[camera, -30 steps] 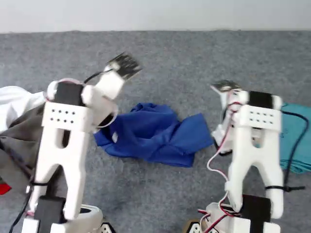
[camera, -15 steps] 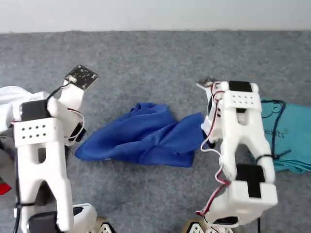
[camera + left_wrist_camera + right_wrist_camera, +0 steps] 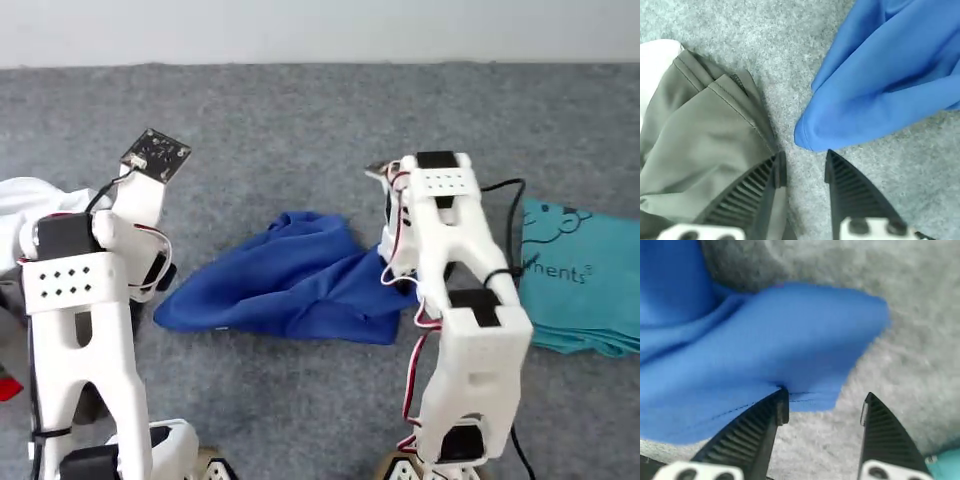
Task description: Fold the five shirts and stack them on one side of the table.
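Blue shirt (image 3: 290, 285) lying crumpled at the centre of the grey bench (image 3: 300, 120), stretched from 9 toward 3 o'clock between 2 white arms. At its 9 o'clock tip, left arm (image 3: 75, 290), jaws parted a little over bare bench, gripping nothing, the shirt's rounded corner just ahead of the tips. At its 3 o'clock end, right arm (image 3: 470, 330), jaws spread wide, 1 tip at the cloth's stitched edge, the other over bare bench, nothing pinched. Farther out at 3 o'clock, beyond the right arm, teal shirt (image 3: 580, 290) laid flat with dark print on it. Out at 9 o'clock, white shirt (image 3: 30, 200) heaped at the bench edge, and olive-grey shirt (image 3: 700, 130) bunched just beside the left jaws, near the blue corner but apart from it. Small red scrap (image 3: 8, 388) at about 8 o'clock, cut off at the edge, too little showing to identify. Pale wall (image 3: 320, 30) strip along 12 o'clock.
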Available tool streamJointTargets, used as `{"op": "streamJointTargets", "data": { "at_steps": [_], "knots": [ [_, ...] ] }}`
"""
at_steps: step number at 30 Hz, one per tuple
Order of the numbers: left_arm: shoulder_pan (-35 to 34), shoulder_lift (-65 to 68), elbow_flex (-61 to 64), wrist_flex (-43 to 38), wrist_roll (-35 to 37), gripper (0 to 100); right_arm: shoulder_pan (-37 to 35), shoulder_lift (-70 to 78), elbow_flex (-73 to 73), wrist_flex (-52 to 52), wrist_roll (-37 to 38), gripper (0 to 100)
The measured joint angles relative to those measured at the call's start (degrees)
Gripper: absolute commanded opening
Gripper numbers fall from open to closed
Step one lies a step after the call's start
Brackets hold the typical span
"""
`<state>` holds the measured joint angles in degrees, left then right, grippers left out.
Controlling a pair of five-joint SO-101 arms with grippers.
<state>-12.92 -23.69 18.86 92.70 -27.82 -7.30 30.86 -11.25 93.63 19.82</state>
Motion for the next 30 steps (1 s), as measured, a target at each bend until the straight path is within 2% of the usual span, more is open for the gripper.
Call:
{"op": "streamJointTargets", "data": {
  "at_steps": [5, 10, 18, 27, 30],
  "knots": [
    [0.00, 0.00, 0.00, 0.00, 0.97, 13, -1.23, 6.77, -3.43, 0.00, -0.26, 21.0],
    [0.00, 0.00, 0.00, -0.09, 1.05, 13, -0.44, 10.46, -8.09, 0.53, -0.44, 0.0],
    [0.00, 0.00, 0.00, -0.09, 1.05, 13, 0.79, 11.96, -14.86, 6.59, 1.58, 0.9],
    [0.00, 0.00, 0.00, 0.00, 1.05, 14, 5.45, -6.68, -15.47, 6.77, 6.86, 0.9],
    [2.81, 0.00, 1.32, 1.05, 1.14, 14, 5.98, -12.75, -15.47, 6.86, 7.12, 0.9]
  ]
}}
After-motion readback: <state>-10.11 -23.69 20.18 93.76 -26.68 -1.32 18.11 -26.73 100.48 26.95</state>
